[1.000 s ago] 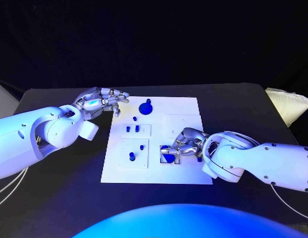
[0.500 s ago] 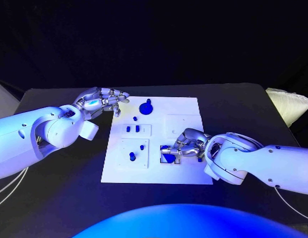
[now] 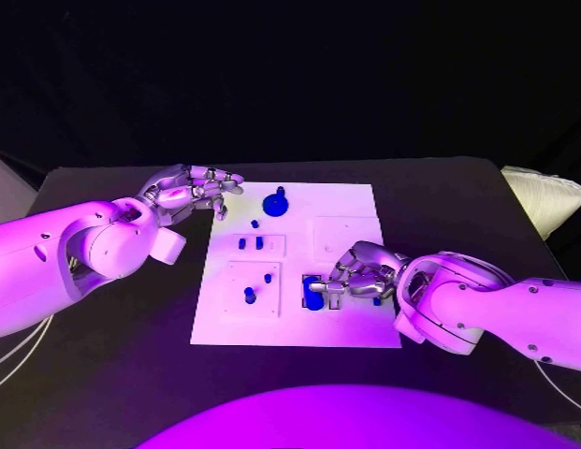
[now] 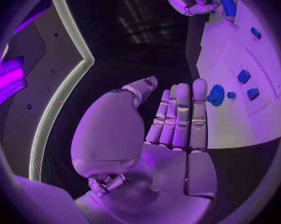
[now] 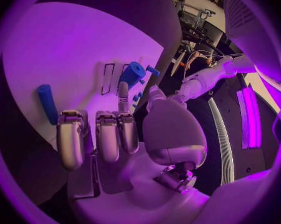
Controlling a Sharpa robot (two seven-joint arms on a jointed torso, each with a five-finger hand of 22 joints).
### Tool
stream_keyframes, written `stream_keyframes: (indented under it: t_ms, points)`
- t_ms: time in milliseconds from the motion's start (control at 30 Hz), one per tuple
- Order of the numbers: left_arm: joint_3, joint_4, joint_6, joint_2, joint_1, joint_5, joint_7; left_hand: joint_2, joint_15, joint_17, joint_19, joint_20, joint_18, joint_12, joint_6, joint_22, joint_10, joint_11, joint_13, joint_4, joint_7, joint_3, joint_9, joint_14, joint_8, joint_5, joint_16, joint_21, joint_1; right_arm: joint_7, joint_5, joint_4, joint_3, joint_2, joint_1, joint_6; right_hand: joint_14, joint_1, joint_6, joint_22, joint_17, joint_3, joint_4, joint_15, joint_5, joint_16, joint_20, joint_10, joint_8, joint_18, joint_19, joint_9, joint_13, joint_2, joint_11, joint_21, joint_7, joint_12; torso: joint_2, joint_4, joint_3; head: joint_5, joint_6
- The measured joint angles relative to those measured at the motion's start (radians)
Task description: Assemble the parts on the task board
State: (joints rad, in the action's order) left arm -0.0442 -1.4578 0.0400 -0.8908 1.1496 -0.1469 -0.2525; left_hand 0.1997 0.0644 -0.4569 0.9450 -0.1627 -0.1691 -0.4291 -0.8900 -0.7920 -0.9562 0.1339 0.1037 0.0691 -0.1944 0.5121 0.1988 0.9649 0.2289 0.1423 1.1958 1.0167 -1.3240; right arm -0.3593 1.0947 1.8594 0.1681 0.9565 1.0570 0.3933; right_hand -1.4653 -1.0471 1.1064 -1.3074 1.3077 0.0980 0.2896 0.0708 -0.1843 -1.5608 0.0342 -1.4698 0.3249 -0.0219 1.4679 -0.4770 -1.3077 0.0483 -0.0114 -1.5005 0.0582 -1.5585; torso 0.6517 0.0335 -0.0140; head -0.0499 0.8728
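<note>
The white task board (image 3: 351,210) lies mid-table. My right hand (image 3: 359,272) hangs over its near right part, fingers curled. Forefinger and thumb pinch a blue cylindrical part (image 3: 313,297) (image 5: 133,74) that lies tilted at a recess in the board. My left hand (image 3: 189,191) (image 4: 177,119) hovers off the board's far left corner, fingers straight and apart from the thumb, holding nothing. A round blue part (image 3: 277,204) (image 4: 216,94) sits on the board just beside it. Two small blue pegs (image 3: 251,243) stand in a plate, and another peg (image 3: 250,295) stands nearer me.
A blue rod (image 5: 46,103) lies flat on the board beside my right hand. A white object (image 3: 546,196) rests at the table's right edge. Black table (image 3: 128,346) surrounds the board on all sides.
My right arm has shifted slightly towards the near right, and the blue part at its fingertips now lies more in line with the recess. The left hand has not moved.
</note>
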Motion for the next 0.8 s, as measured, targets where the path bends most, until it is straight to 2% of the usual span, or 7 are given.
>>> stream_keyframes:
  t_ms: [67, 267, 467, 600, 667, 700, 800]
  points:
    - [0.0, 0.0, 0.0, 0.0, 0.0, 0.0, 0.0, 0.0, 0.0, 0.0, 0.0, 0.0, 0.0, 0.0, 0.0, 0.0, 0.0, 0.0, 0.0, 0.0, 0.0, 0.0, 0.0, 0.0, 0.0, 0.0, 0.0, 0.0, 0.0, 0.009, 0.0, 0.002, 0.0, 0.005, 0.0, 0.0, -0.003, -0.005, 0.0, 0.0, 0.0, 0.0, 0.0, 0.003, -0.002, 0.0, 0.0, 0.0, 0.0, 0.0, 0.0, 0.0, 0.0, -0.002, 0.0, 0.0, 0.0, 0.0, 0.0, 0.0007, 0.0, 0.0, 0.0]
    - [0.0, 0.0, 0.0, -0.002, 0.0, 0.0, 0.0, 0.0, 0.0, 0.0, 0.0, 0.0, 0.0, 0.0, 0.0, 0.0, 0.0, 0.0, 0.0, 0.0, 0.0, 0.0, 0.0, 0.0, 0.0, 0.0, 0.0, 0.0, 0.0, 0.03, 0.0, 0.003, 0.0, 0.017, 0.001, -0.007, -0.003, -0.087, -0.007, 0.0, 0.0, 0.003, -0.003, 0.003, -0.007, -0.003, 0.0, 0.0, 0.0, 0.0, 0.0, 0.0, 0.0, 0.0, 0.0, 0.0, -0.001, 0.0, 0.0, 0.0012, -0.0006, 0.003, 0.0]
    - [0.0, 0.0, 0.0, -0.003, 0.0, 0.0, 0.0, 0.0, 0.0, 0.0, 0.0, 0.0, 0.0, 0.0, 0.0, 0.0, 0.0, 0.0, 0.0, 0.0, 0.0, 0.0, 0.0, 0.0, 0.0, 0.0, 0.0, 0.0, 0.0, 0.043, 0.008, 0.003, 0.0, 0.023, 0.001, -0.036, -0.003, -0.143, -0.007, 0.0, 0.0, 0.002, -0.003, 0.003, -0.001, -0.003, 0.0, 0.0, 0.0, 0.0, 0.0, 0.002, 0.0, 0.01, 0.0, 0.0, -0.001, 0.0, 0.001, 0.0006, -0.0006, 0.005, 0.0]
    - [0.0, 0.0, 0.0, -0.003, 0.0, 0.0, 0.0, 0.0, 0.0, 0.0, 0.0, 0.0, 0.0, 0.0, 0.0, 0.0, 0.0, 0.0, 0.0, 0.0, 0.0, 0.0, 0.0, 0.0, 0.0, 0.0, 0.0, 0.0, 0.0, 0.054, 0.024, 0.004, 0.0, 0.024, 0.001, -0.065, -0.003, -0.206, -0.007, 0.0, 0.0, -0.009, -0.014, 0.003, 0.021, -0.003, 0.0, 0.0, 0.0, 0.0, 0.0, 0.006, 0.0, 0.035, 0.0, 0.0, -0.001, 0.0, 0.001, 0.0004, -0.0006, 0.005, 0.0]
    - [0.0, 0.0, 0.0, -0.003, 0.0, 0.0, 0.0, 0.0, 0.0, 0.0, 0.0, 0.0, 0.0, 0.0, 0.0, 0.0, 0.0, 0.0, 0.0, 0.0, 0.0, 0.0, 0.0, 0.0, 0.0, 0.0, 0.0, 0.0, 0.0, 0.059, 0.033, 0.005, 0.0, 0.024, 0.001, -0.077, -0.003, -0.242, -0.007, 0.0, 0.0, -0.037, -0.006, 0.003, 0.07, -0.003, 0.0, 0.0, 0.0, 0.0, 0.0, 0.01, 0.0, 0.057, 0.0, 0.0, -0.001, 0.0, 0.0, 0.0003, -0.0002, 0.005, 0.0]
    - [0.0, 0.0, 0.0, -0.003, 0.0, 0.0, 0.0, 0.0, 0.0, 0.0, 0.0, 0.0, 0.0, 0.0, 0.0, 0.0, 0.0, 0.0, 0.0, 0.0, 0.0, 0.0, 0.0, 0.0, 0.0, 0.0, 0.0, 0.0, 0.0, 0.062, 0.037, 0.006, 0.0, 0.023, 0.001, -0.082, -0.003, -0.25, -0.007, -0.001, 0.0, -0.047, -0.004, 0.003, 0.08, -0.003, 0.0, 0.0, 0.0, 0.0, 0.0, 0.012, 0.0, 0.064, 0.0, 0.0, -0.001, 0.0, 0.0, 0.0003, 0.0, 0.004, 0.0]
    - [0.0, 0.0, 0.0, -0.003, 0.0, 0.0, 0.0, 0.0, 0.0, 0.0, 0.0, 0.0, 0.0, 0.0, 0.0, 0.0, 0.0, 0.0, 0.0, 0.0, 0.0, 0.0, 0.0, 0.0, 0.0, 0.0, 0.0, 0.0, 0.0, 0.07, 0.051, 0.007, 0.0, 0.023, 0.001, -0.096, -0.003, -0.255, -0.007, -0.001, 0.0, -0.054, -0.001, 0.003, 0.086, -0.003, 0.0, 0.0, 0.0, 0.0, 0.0, 0.012, 0.0, 0.069, 0.0, -0.007, -0.001, 0.0, 0.001, 0.0003, 0.0, 0.004, 0.0]
